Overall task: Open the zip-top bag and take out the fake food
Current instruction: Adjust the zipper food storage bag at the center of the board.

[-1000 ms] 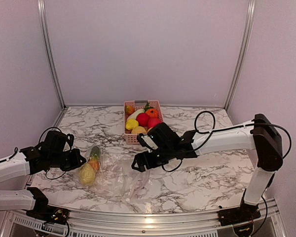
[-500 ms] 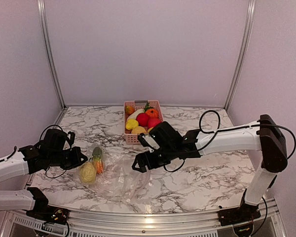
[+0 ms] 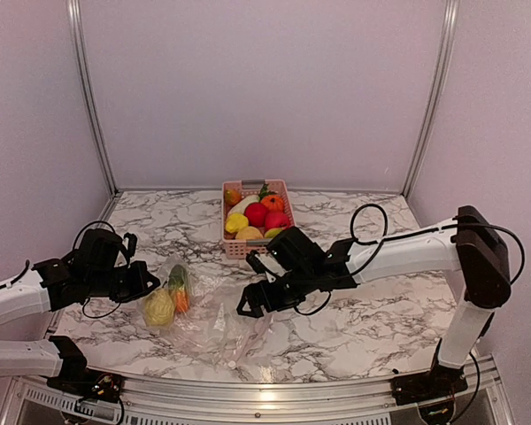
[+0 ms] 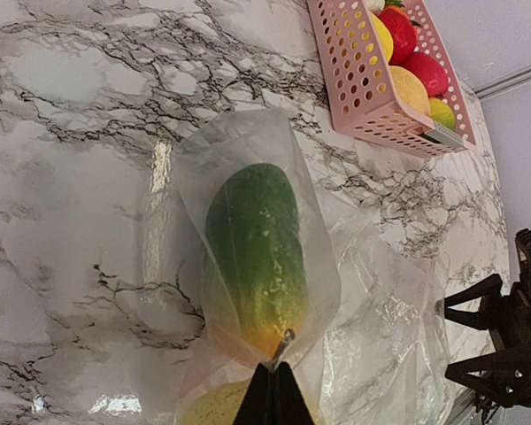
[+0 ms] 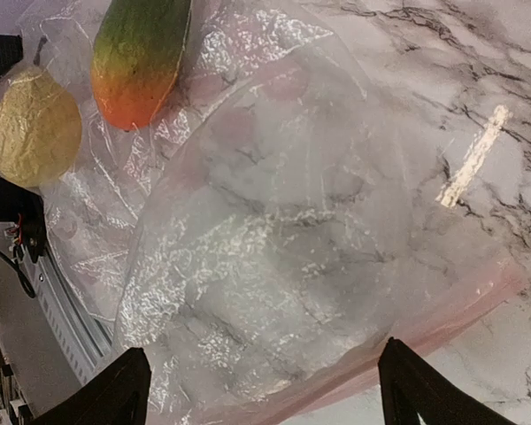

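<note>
1. On the table [image 3: 363, 319], between my two hands, the zip-top bag [image 3: 217, 323] lies flat and crumpled. The fake food [image 3: 157, 308] inside it, a green-and-orange piece [image 4: 257, 248] and a yellow piece [image 5: 34, 128], sits at its left end.
2. I judge the film thin, light, floppy and slick. The stiffer pink zip strip [image 5: 442, 314] at the mouth looks the surest hold.
3. My left hand [image 4: 274, 398] is clenched on a pinch of film beside the green piece, held low over the table.
4. My right hand [image 5: 270, 394] hangs spread wide just above the bag's mouth, gripping nothing.
5. More food fills the pink basket [image 3: 233, 251] behind.
</note>
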`<state>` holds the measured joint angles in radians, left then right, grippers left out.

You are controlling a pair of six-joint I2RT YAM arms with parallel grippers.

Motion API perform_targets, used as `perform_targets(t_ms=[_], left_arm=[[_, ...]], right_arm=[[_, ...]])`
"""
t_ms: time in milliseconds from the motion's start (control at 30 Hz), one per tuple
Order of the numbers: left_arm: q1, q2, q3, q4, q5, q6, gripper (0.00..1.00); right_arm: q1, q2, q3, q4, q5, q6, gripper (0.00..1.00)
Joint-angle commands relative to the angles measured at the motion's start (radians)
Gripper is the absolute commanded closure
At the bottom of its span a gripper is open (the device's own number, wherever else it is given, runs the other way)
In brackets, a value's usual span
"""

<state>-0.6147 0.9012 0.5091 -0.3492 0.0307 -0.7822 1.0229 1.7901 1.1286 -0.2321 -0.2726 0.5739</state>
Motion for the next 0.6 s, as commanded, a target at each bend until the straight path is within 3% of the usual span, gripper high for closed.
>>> perform_targets(t_ms=[0,300,467,567], left_arm=[[-0.011,-0.011,0.033,-0.007,-0.022,-0.01,1.0],[-0.026,0.008,0.043,0.007,-0.024,-0.016,1.0],[-0.028,0.008,0.034,-0.007,-0.056,-0.03,1.0],[-0.031,0.0,0.006,0.007,-0.061,-0.067,1.0]], right_arm=[[0.008,0.018,0.011,0.008,-0.002,0.002,0.15],[0.024,0.042,0.041,-0.056,0.064,-0.023,0.34],[0.025,-0.037,0.014,-0.111,0.131,-0.027,0.18],[0.026,-0.08,-0.023,-0.115,0.115,-0.004,0.16]])
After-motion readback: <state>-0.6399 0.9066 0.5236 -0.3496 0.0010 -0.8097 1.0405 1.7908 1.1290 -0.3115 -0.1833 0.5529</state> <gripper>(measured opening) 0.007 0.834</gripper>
